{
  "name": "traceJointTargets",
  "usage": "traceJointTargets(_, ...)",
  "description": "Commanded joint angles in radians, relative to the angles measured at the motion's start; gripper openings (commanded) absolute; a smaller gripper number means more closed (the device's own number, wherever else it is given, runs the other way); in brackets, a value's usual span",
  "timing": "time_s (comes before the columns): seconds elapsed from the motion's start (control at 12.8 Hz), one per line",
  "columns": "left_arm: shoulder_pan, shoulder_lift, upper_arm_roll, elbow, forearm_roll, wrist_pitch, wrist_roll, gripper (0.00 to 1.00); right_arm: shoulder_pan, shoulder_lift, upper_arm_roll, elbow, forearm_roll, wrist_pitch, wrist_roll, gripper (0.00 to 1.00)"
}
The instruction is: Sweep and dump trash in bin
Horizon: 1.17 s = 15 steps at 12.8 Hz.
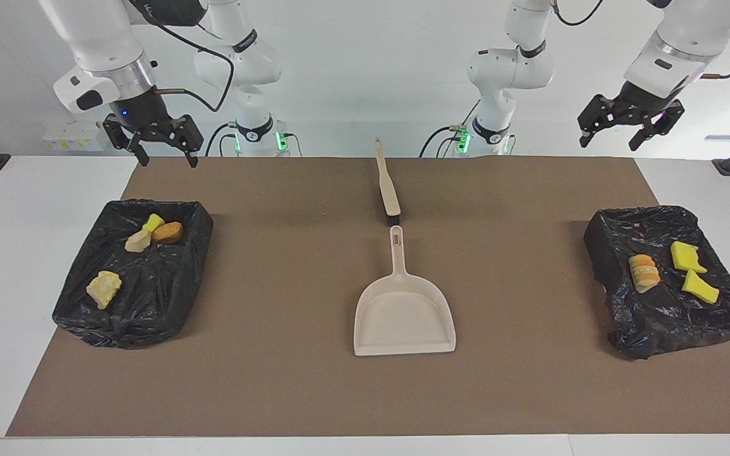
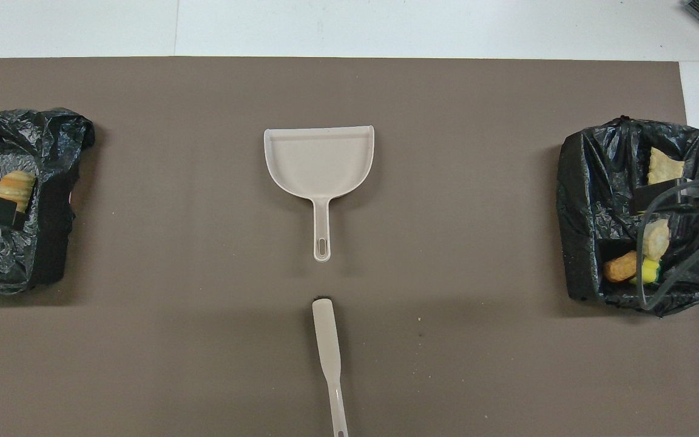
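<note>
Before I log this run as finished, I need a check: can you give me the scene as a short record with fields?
trash: seven chunks, all in bins
bin at right arm's end: four chunks
bin at left arm's end: three chunks
dustpan: empty, flat on mat, mid-table
brush: on mat, nearer the robots than the dustpan
left tool: open, empty, raised
right tool: open, empty, raised
</note>
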<state>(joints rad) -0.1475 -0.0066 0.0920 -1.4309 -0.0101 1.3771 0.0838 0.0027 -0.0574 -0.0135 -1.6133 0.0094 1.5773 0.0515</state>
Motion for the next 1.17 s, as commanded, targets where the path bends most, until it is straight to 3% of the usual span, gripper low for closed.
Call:
traceJointTargets(0.0,0.025,0.025,-0.020,0.069,-0.019,-0.039,0.014,1.00,-0.007,-0.016,0.006,-0.020,0.008,0.012,0.022,1.00)
traceJointTargets(0.47,0.062,-0.045,-0.052,-0.052,-0.010,0.003,-0.002,1.00,-0.007,-0.016,0.006,-0.020,0.008,0.012,0.022,1.00)
traceJointTargets(1.09,0.069,-0.047,-0.051,-0.056,-0.010,0.025,0.013,1.00,-0.007,-0.016,0.006,-0.020,0.008,0.012,0.022,1.00)
